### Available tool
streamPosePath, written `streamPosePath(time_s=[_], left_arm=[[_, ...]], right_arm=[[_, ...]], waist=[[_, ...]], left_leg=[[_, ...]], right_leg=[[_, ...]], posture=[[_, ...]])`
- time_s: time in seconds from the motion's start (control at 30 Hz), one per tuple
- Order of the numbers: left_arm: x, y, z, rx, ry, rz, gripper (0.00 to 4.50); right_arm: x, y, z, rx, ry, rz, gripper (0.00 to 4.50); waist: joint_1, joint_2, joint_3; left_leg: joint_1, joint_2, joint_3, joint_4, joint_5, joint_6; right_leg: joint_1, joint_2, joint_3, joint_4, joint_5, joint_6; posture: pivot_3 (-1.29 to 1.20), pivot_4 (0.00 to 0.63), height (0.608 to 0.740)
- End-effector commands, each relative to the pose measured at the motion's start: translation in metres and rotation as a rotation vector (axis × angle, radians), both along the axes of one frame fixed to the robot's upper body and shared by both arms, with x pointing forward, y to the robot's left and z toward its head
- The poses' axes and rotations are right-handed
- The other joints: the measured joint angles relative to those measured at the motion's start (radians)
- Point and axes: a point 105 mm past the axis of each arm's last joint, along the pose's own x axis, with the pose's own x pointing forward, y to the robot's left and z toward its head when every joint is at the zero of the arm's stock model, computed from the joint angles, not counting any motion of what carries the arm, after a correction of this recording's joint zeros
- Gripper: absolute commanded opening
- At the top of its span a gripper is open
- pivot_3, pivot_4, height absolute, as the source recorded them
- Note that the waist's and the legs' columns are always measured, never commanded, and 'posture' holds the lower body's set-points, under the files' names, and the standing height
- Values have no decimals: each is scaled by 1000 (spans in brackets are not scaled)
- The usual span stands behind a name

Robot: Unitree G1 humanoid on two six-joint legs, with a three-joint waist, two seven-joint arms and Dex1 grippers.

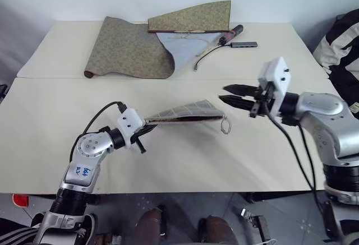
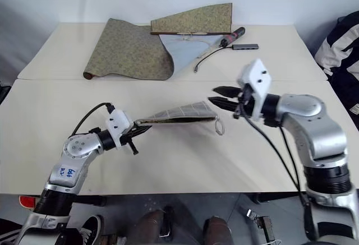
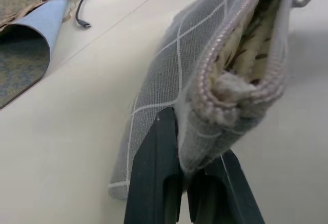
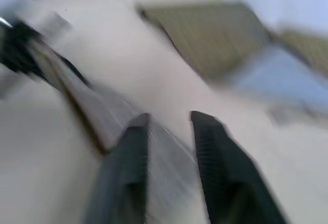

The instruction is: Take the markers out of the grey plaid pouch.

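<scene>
The grey plaid pouch (image 1: 185,111) hangs just above the middle of the table, held by its left end. My left gripper (image 1: 147,127) is shut on that end; in the left wrist view its fingers (image 3: 159,183) pinch the fabric (image 3: 169,75) beside the open zipper, where tan speckled lining shows. The pouch's grey wrist loop (image 1: 225,126) dangles at its right end. My right gripper (image 1: 224,93) hovers above and right of that end, its fingers slightly apart with nothing between them. The markers are hidden.
An olive-green cloth scroll (image 1: 134,46) lies unrolled at the back of the table. Beside it are a dark cylinder with a cable (image 1: 231,33) and a small grey adapter (image 1: 244,45). Some black-and-white cloth shows at the far right.
</scene>
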Motion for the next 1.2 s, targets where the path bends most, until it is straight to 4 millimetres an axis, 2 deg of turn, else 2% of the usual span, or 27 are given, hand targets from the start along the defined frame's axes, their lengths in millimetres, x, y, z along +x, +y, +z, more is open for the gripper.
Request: streamPosePath(time_s=[0.03,0.1,0.17,0.27,0.37,0.67,0.87,1.2], left_arm=[[-1,-15,21,-25,-30,-24,0],[-1,-19,26,-48,-22,-20,0],[-4,-24,29,-53,-21,-37,0],[-6,-26,30,-39,-26,-40,0],[-8,-26,27,-17,-24,-48,0],[-8,-29,23,17,-32,-54,0],[-9,-32,26,20,-39,-70,0],[-10,-35,27,15,-43,-83,0]], right_arm=[[-15,22,-7,-12,-31,66,84],[-17,26,-18,-66,-43,81,84],[-10,26,-29,-129,-74,47,84],[-5,23,-35,-164,-88,28,84],[-3,23,-30,-126,-82,27,84],[-20,31,-13,-40,-36,140,84],[-2,19,-24,-97,-55,38,84],[3,13,-38,-177,-73,9,84]], waist=[[1,0,0],[2,0,0],[-2,0,0],[-4,0,0],[-5,0,0],[-2,0,0],[-3,0,0],[-2,0,0]], left_leg=[[0,0,0,0,0,0],[-1,-1,0,0,0,0],[-1,-1,0,0,0,0],[0,-1,1,0,0,0],[0,0,1,0,0,0],[0,0,0,0,0,0],[0,0,1,0,0,0],[0,0,1,0,0,0]], right_leg=[[0,0,0,0,0,0],[0,0,0,0,0,0],[0,0,1,0,0,1],[-1,1,1,0,0,0],[-1,1,1,0,0,0],[0,1,1,0,0,0],[0,1,1,0,0,0],[0,1,1,0,0,0]], posture=[[0,150,740],[0,150,740],[0,150,740],[0,150,740],[0,150,740],[0,150,740],[0,150,740],[0,150,740]])
